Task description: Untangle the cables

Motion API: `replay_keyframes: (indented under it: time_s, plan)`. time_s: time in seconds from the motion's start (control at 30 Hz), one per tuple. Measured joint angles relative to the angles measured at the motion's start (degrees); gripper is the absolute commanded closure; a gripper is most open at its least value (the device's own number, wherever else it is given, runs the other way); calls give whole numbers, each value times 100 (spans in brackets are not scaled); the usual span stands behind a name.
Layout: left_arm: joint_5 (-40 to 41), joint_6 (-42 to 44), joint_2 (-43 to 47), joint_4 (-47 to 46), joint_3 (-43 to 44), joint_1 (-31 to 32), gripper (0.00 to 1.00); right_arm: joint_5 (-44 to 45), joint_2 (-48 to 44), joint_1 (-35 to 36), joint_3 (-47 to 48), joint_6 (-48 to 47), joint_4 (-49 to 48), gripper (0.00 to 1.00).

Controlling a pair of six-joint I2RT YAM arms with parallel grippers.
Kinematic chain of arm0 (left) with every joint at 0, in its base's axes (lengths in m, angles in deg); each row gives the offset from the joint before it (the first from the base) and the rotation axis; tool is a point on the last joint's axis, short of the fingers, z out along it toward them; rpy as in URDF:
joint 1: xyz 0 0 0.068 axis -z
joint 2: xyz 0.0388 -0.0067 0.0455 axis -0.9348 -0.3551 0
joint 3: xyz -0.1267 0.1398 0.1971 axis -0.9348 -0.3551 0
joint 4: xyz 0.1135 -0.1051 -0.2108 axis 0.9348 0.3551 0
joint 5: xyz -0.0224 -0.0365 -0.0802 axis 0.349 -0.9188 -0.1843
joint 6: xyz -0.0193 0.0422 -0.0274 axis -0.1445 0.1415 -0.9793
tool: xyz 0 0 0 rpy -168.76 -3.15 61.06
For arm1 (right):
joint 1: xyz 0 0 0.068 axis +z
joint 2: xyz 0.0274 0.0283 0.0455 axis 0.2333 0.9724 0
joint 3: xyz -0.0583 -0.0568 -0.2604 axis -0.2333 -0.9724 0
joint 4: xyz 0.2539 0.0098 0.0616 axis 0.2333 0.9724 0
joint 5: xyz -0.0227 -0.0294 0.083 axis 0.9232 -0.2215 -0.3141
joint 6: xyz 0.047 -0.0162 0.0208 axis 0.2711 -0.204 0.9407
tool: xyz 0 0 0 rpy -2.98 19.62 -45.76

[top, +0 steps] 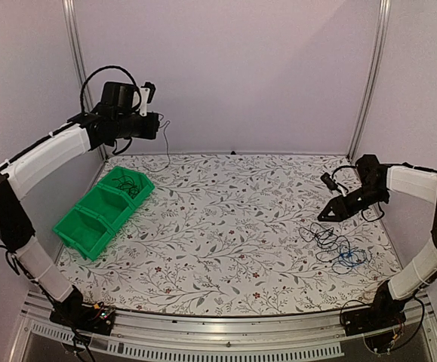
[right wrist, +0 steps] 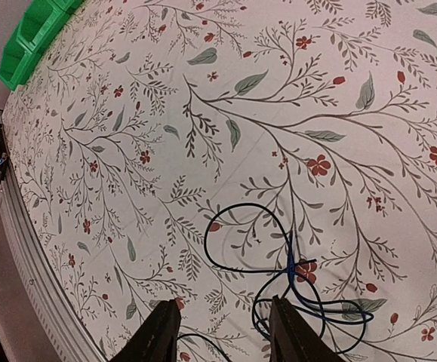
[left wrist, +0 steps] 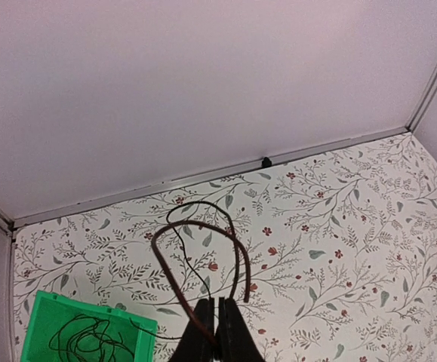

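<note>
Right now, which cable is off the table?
The dark brown cable pinched in the left gripper; the blue cable lies on the table, another in the green bin.

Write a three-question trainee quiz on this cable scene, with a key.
1. True or false: the left pincer is shut on a brown cable.
2. Which compartment of the green bin holds a black cable? A) nearest the arms B) middle C) farthest
3. Fill in: the cable just ahead of the open right pincer is ____.
Key: 1 true; 2 C; 3 blue.
</note>
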Motion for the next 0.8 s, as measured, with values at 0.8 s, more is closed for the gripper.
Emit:
replay_keyframes:
  time_s: [0.8]
  plan:
    - [-44, 144, 901, 28, -1390, -1298, 100, 85, 33, 0, 2, 2, -74, 55]
